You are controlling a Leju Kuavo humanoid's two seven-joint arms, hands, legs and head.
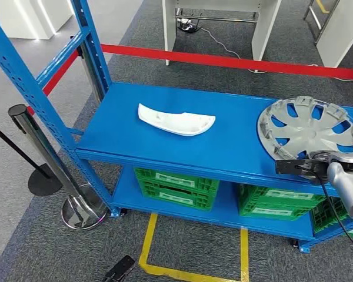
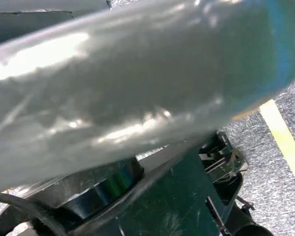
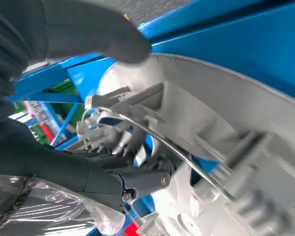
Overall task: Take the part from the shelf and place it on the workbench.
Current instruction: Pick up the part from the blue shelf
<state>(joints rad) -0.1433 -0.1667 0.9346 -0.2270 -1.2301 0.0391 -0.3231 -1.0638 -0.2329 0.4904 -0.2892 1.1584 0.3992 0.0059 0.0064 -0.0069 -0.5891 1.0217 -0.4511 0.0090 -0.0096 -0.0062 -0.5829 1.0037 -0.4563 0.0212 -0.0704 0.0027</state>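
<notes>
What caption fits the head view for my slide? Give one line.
Right hand grasping the near rim of a silver wheel cover on the blue shelf, beside a white curved part.

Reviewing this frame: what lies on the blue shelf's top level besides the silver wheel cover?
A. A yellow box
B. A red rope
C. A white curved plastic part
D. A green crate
C: in the head view a white curved plastic part lies on the top level of the blue shelf, left of the wheel cover; the green crates sit on the level below.
</notes>
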